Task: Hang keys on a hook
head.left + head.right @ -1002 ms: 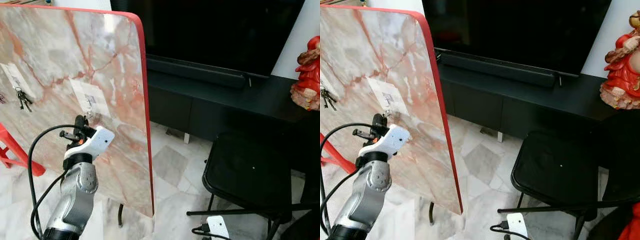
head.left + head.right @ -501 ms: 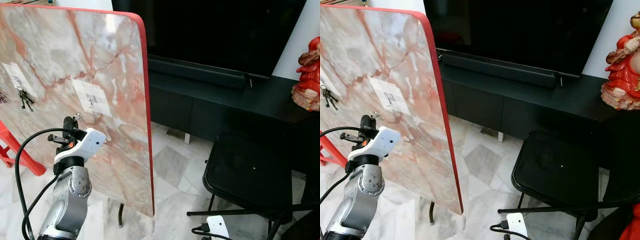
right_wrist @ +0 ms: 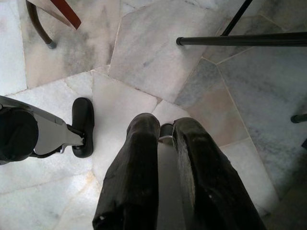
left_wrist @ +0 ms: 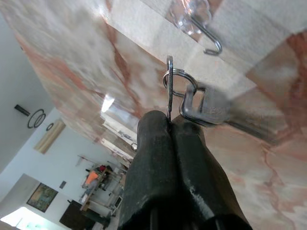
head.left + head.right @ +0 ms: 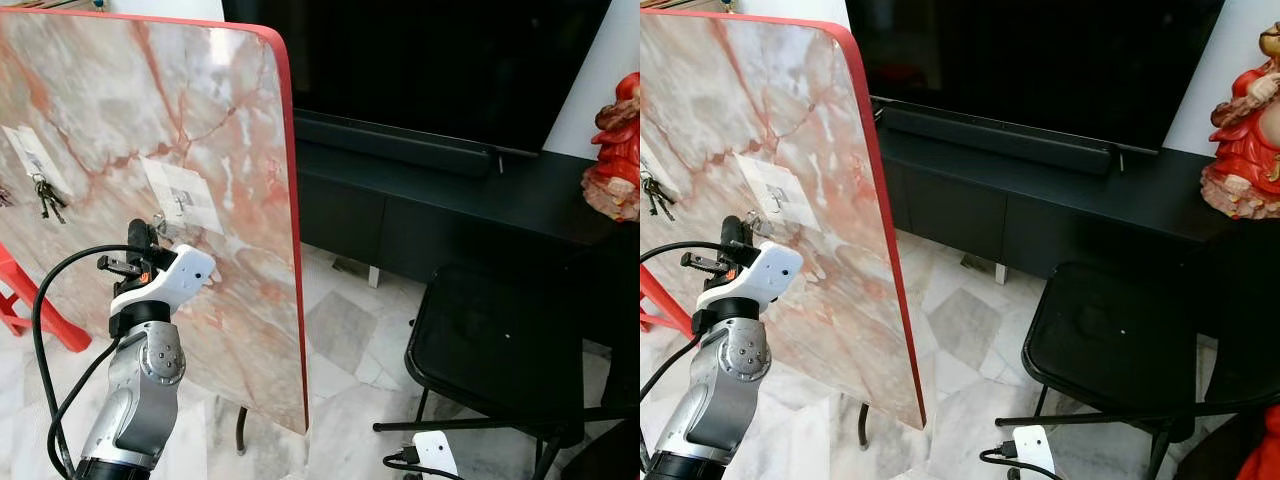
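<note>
Left gripper (image 4: 171, 125) raised in front of upright marble-pattern board (image 5: 120, 110) with red rim, fingers pinched together on keys (image 4: 180, 93). In left wrist view: flat key blade clamped edge-on between the two black fingertips (image 4: 153, 129), long axis running straight out along the fingers toward the board; key ring (image 4: 178, 84) at the far end of the blade, second key body (image 4: 204, 110) hanging off the ring to one side, lying across the board face. Keys just short of clear hook (image 4: 204, 28), ring near the hook's open tip but apart, not on it. Hook stuck on pale adhesive patch (image 5: 183, 197) on the board; from the head views, left gripper (image 5: 140, 255) just below and beside that patch.

Another bunch of keys (image 5: 45, 198) hanging on a separate hook farther left on the board, dangling straight down.

No containers seen.

Right gripper (image 3: 165, 132) hanging low over marble floor tiles (image 3: 153, 52), fingers slightly parted, holding nothing.

Black chair (image 5: 500, 350), black TV console (image 5: 420, 200), red figurine (image 5: 615, 150) to the right.
</note>
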Tool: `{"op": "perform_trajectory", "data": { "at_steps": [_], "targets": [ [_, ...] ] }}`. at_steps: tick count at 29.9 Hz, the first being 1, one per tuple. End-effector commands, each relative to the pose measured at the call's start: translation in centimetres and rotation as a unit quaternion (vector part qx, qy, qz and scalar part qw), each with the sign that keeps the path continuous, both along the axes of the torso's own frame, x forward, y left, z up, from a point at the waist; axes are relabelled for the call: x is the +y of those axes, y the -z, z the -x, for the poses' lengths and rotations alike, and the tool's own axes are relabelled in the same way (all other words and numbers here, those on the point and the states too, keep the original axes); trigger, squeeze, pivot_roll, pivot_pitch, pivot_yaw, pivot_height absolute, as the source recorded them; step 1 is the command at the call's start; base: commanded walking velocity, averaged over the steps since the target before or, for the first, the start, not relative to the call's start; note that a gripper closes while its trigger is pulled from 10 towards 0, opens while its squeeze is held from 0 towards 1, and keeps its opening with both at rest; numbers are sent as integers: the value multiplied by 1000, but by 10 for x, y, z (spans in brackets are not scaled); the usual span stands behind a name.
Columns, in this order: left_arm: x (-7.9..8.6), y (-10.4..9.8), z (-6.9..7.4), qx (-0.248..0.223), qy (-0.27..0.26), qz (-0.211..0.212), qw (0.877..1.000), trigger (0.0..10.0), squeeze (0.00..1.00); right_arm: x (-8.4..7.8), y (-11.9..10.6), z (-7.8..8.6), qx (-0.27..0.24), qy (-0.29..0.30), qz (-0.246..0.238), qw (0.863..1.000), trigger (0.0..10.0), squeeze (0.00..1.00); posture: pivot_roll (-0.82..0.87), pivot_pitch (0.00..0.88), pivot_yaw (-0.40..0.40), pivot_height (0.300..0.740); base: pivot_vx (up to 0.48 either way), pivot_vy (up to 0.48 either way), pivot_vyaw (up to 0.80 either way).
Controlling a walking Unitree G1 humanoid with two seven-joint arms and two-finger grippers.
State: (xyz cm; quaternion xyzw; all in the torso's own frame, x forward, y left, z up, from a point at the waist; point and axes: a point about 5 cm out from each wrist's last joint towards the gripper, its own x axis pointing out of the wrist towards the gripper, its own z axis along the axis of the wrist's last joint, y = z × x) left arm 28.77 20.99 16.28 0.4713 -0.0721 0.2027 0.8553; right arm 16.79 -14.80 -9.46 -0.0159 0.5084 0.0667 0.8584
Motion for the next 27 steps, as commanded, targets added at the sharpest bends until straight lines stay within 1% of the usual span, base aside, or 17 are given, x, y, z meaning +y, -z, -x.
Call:
{"op": "perform_trajectory", "data": {
  "at_steps": [1,7,27],
  "targets": [
    [1,-3,-2,-5,-9,-8,1000,10000,0,1,-1,-1,-4,3,-4,1000,10000,0,-42,0,19,716,0,0,0],
    [2,-1,-4,1,-15,-13,1000,10000,0,2,-1,-1,-3,3,-5,1000,10000,0,-43,0,19,716,0,0,0],
    [0,1,-9,13,-13,-27,999,10000,0,2,-1,-1,-3,3,-8,1000,10000,0,-43,0,18,716,0,0,0]
  ]
}}
